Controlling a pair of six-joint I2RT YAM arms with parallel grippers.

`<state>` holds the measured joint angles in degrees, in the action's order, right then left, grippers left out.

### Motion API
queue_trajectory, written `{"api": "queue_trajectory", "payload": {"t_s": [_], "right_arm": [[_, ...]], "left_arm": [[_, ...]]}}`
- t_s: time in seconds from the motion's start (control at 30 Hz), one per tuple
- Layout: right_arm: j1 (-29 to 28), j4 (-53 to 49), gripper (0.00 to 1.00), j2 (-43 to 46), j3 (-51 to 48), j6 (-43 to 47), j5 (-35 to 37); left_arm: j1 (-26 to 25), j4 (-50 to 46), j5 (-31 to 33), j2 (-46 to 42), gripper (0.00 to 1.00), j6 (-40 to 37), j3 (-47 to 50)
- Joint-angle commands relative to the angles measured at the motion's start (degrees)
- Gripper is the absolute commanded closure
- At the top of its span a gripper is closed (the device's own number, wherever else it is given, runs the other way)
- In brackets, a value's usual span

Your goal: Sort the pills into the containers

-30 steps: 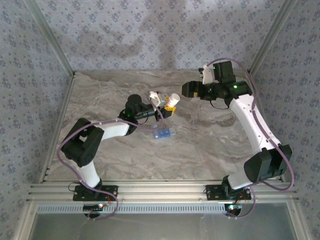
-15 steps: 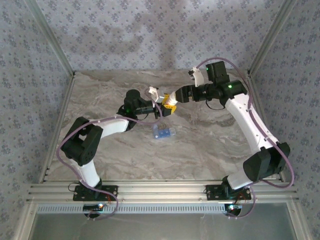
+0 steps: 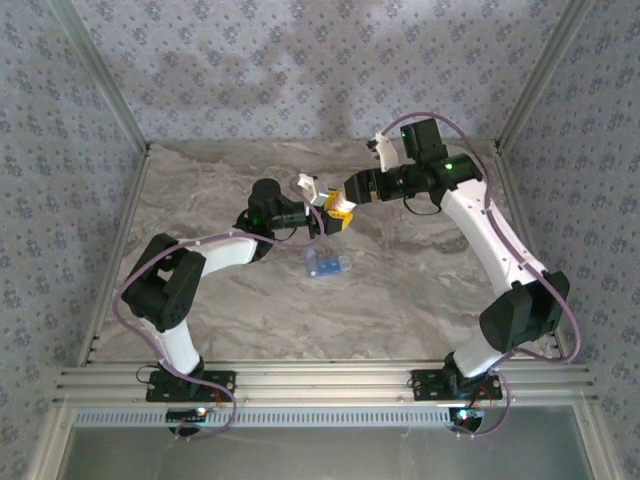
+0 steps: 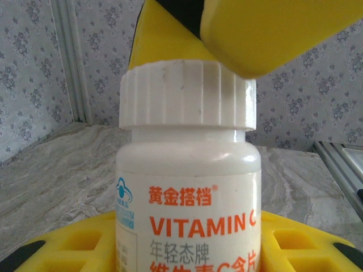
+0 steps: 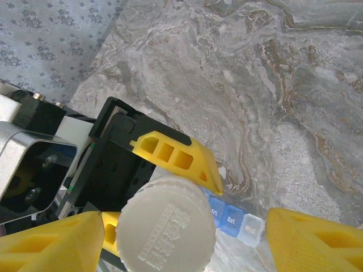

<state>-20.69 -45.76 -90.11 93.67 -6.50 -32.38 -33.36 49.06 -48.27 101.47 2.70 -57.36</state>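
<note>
Top view. Holds a small white cylindrical plastic bottle (image 3: 335,200) clamped in the left pincer (image 3: 326,218) above mid-bench, top end toward 1 o'clock. Meets that end with the right pincer (image 3: 348,192), reaching in from 2 o'clock. Finds the translucent blue rectangular pill box (image 3: 327,265) flat on the grey marbled bench (image 3: 420,290), at 6 o'clock of both pincers, near but apart, on the left arm's side.

Left wrist view. Frames the bottle upright, orange "VITAMIN C" lettering forward, body seated between the left pincer's yellow fingers (image 4: 74,241) at 7 and 5 o'clock. Shows the ribbed white screw cap (image 4: 187,93) on. Has one of the right pincer's yellow fingers (image 4: 272,28) overlapping the cap's rim at 1 o'clock, contact uncertain.

Right wrist view. Looks down the bottle's long axis onto the cap's top. Straddles it with the right pincer open: one finger just beside the rim at 9 o'clock, the other well clear at 3 o'clock, so not yet gripping. Catches the pill box's lettered compartments on the bench below, at 3 o'clock of the cap. Calls, most likely, for closing on the cap, then twisting about that axis against the left pincer's hold.
</note>
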Motion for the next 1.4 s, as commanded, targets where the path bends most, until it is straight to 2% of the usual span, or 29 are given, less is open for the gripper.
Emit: {"api": "queue_trajectory", "payload": {"t_s": [0.0,0.17,0.27,0.47,0.77,0.97,1.1,1.37], "right_arm": [[-0.5,-1.8,0.28,-0.4,2.0,1.2,-1.0],[-0.6,-2.1,0.44,-1.0,2.1,1.2,-1.7],[-0.6,-2.1,0.5,-1.1,1.8,0.9,-2.2],[-0.8,0.0,0.51,-1.4,-0.1,-5.3,-1.3],[-2.6,6.2,0.51,-1.9,-5.9,-23.6,6.7],[-5.2,7.5,0.53,-1.6,-7.7,-30.8,12.0],[-5.4,7.2,0.52,-1.2,-7.7,-32.0,11.7],[-2.5,5.6,0.42,-0.2,-4.5,-30.3,9.6]], "left_arm": [[0.1,0.6,-1.5,-0.2,1.0,0.6,-2.0],[0.2,0.5,-1.6,-0.1,1.0,0.8,-2.0],[0.1,0.5,-1.6,-0.1,1.0,0.6,-2.1],[0.1,0.4,0.1,-0.2,1.0,0.3,-2.3],[-4.2,-0.3,15.2,-3.2,1.0,-10.7,1.4],[-6.2,-0.2,19.2,-2.8,1.0,-13.2,1.6],[-6.4,0.2,19.7,-2.2,1.0,-12.7,1.6],[-6.2,0.5,19.5,-1.3,1.0,-12.3,1.6]]}}
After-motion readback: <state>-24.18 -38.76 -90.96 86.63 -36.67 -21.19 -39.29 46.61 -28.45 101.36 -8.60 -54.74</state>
